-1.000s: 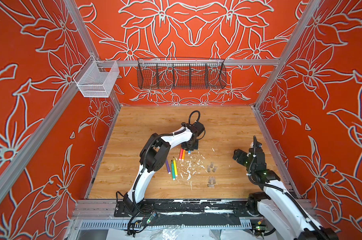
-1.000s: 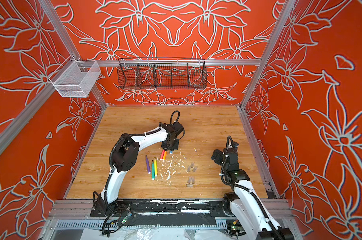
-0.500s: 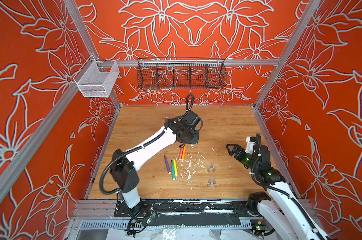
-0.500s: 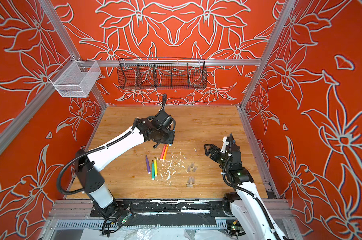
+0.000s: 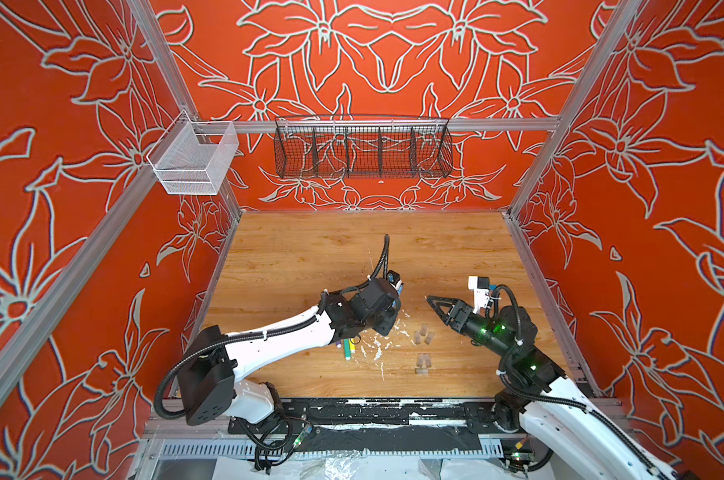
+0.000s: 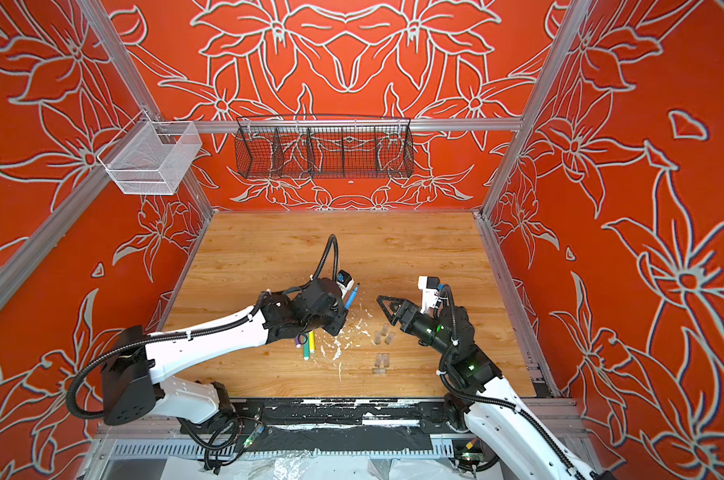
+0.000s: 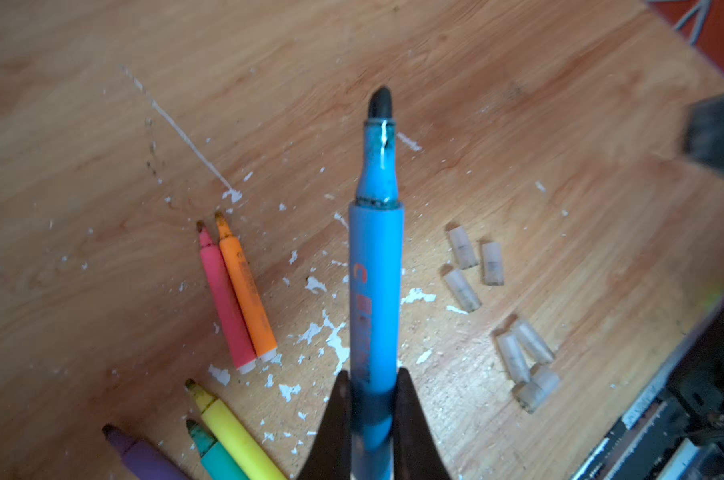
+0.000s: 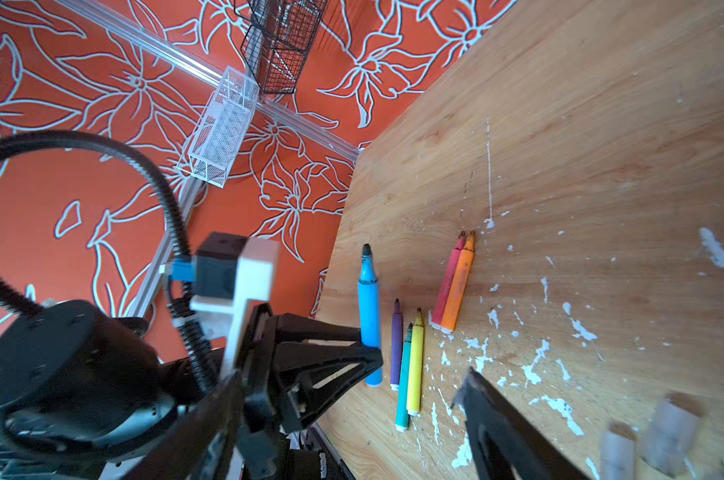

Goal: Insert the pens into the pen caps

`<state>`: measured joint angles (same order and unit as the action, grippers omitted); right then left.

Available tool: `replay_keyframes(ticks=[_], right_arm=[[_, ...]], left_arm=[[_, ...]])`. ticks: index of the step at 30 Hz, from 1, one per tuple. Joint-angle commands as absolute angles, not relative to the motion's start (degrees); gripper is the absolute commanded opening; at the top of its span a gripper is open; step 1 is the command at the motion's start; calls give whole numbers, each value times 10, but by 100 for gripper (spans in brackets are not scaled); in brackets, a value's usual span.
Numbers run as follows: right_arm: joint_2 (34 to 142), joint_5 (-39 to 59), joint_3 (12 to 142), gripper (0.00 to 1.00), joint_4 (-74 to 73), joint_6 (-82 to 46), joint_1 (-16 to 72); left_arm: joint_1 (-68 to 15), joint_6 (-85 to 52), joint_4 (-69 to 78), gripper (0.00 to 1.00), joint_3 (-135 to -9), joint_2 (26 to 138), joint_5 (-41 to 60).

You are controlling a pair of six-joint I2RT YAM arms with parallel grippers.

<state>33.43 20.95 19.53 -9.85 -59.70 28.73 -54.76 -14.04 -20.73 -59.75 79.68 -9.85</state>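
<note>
The blue pen (image 7: 376, 291) is up off the surface (image 7: 518, 104).
The left gripper (image 7: 373, 386) clamps it aloft; the right gripper (image 5: 435, 305), wide and empty, has swung toward the pen caps (image 7: 476, 270), ready for capping.

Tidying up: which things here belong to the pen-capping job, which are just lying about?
Job: blue pen, in left gripper; pink pen; orange pen; yellow pen; green pen; purple pen; clear caps.
Lying about: white flecks; black wire basket; white mesh basket.

Six pens (image 7: 375, 291), six clear pen caps (image 7: 492, 264) and two wall baskets (image 5: 362, 151)
</note>
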Motion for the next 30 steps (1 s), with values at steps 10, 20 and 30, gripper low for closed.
replay_keyframes(ticks=[10, 20, 30], right_arm=[[469, 170, 214, 69, -236, -613, 373], [472, 138, 218, 51, -222, -599, 386], [491, 141, 227, 27, -218, -595, 387]], left_arm=[[-590, -97, -147, 0, -606, 793, -111], [-609, -81, -143, 0, -611, 805, -116], [-616, -62, -122, 0, -593, 796, -106]])
